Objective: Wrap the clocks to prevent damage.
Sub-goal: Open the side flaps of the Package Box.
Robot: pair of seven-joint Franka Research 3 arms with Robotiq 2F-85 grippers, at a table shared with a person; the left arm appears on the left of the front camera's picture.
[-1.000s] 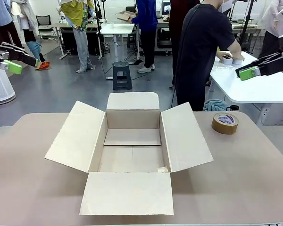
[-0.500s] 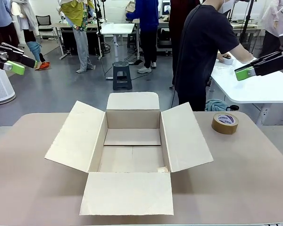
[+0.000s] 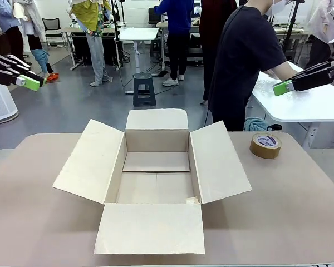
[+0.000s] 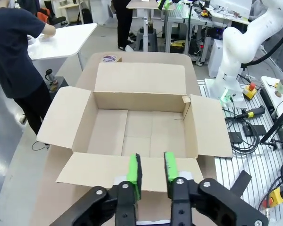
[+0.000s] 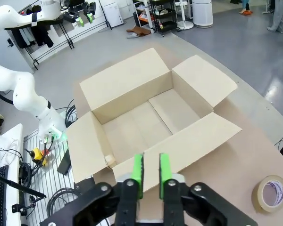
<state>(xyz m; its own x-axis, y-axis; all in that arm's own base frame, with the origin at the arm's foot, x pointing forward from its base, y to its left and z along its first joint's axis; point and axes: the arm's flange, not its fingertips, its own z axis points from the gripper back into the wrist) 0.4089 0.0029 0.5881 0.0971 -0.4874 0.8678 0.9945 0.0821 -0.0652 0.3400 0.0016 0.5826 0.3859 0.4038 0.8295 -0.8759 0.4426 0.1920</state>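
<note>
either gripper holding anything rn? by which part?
Nothing is held. The left gripper and right gripper both have their jaws narrowly apart with only air between, raised well clear of the open cardboard box.

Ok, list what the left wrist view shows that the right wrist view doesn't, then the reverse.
Left wrist view, not the right: a white side table beyond the far edge, with a person in a dark shirt working at it.
Right wrist view, not the left: a white cylindrical appliance standing on the grey floor, next to a black wheeled rack.
Both: the open, empty cardboard box, the tape roll beside it, and the brown table they sit on.
</note>
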